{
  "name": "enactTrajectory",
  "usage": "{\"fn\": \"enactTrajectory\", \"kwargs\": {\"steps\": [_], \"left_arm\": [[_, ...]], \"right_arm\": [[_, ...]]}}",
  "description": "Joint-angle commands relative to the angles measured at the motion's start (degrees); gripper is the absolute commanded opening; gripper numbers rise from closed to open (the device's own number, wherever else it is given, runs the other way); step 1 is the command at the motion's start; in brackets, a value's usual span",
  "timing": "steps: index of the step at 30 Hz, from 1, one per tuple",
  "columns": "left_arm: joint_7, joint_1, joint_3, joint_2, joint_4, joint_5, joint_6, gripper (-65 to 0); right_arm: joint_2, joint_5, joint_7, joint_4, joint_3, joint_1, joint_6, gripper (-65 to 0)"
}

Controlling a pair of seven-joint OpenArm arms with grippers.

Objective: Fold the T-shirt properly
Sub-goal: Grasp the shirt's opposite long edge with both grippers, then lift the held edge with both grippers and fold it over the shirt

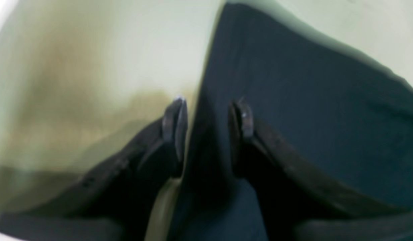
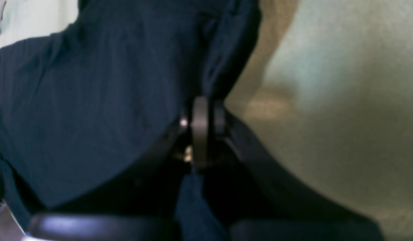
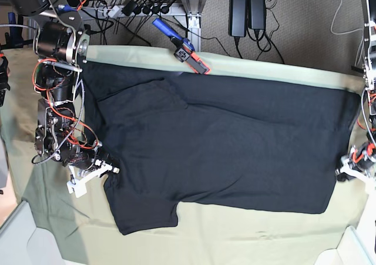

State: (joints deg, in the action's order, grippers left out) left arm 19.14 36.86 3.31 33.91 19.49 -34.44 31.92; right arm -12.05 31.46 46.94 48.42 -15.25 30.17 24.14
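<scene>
- While the T-shirt [image 3: 223,141] lies flat across the frame's middle, my right gripper [image 2: 203,130] pinches its edge.
- My left gripper [image 1: 208,125] straddles the opposite edge, jaws apart; I judge closing comes next.

The right arm [image 3: 56,100] is showing black housings wrapped in red and orange cables. White brackets are sitting just behind each dark, curved-fingered end effector [image 1: 206,117].

Both wrist views are soft and smeared. Around the left end effector [image 1: 208,115] the pale green cloth [image 1: 92,83] blurs into streaks; a brown shadow lies beside the right end effector [image 2: 203,113]. The base view is sharp and evenly lit, without glare on the T-shirt [image 3: 235,141].
</scene>
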Motion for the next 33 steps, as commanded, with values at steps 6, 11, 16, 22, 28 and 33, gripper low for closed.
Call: {"fn": "enactTrajectory", "kwargs": {"steps": [6, 11, 16, 22, 28, 33], "left_arm": [[-1.7, 2.1, -0.2, -1.1, 0.1, 1.7, 0.2, -41.0], [-1.8, 2.3, -0.2, -1.9, 0.2, 1.4, 0.2, -41.0], [-1.4, 2.4, -0.2, -1.9, 1.3, 0.5, 2.0, -41.0], [1.1, 2.3, -0.2, -2.0, 2.4, -2.1, 3.7, -41.1], [3.0, 2.3, -0.2, -3.7, 2.4, -2.2, 3.9, -49.6], [0.9, 2.3, -0.2, -3.7, 2.4, -2.2, 3.9, -65.0]], "right_arm": [[-0.5, 0.7, -0.6, 1.0, 0.0, 1.7, 3.1, -65.0], [-0.5, 1.7, -0.6, 1.0, 0.0, 1.7, 3.1, -65.0], [-0.5, 2.6, -0.6, 1.0, 0.0, 1.7, 3.1, -65.0], [-0.5, 2.6, -0.6, 1.0, 0.0, 1.7, 3.1, -65.0], [-0.5, 2.8, -0.7, 1.0, 0.0, 1.7, 3.1, -65.0], [-0.5, 2.9, -0.6, 1.0, 0.0, 1.7, 3.1, -65.0]]}}
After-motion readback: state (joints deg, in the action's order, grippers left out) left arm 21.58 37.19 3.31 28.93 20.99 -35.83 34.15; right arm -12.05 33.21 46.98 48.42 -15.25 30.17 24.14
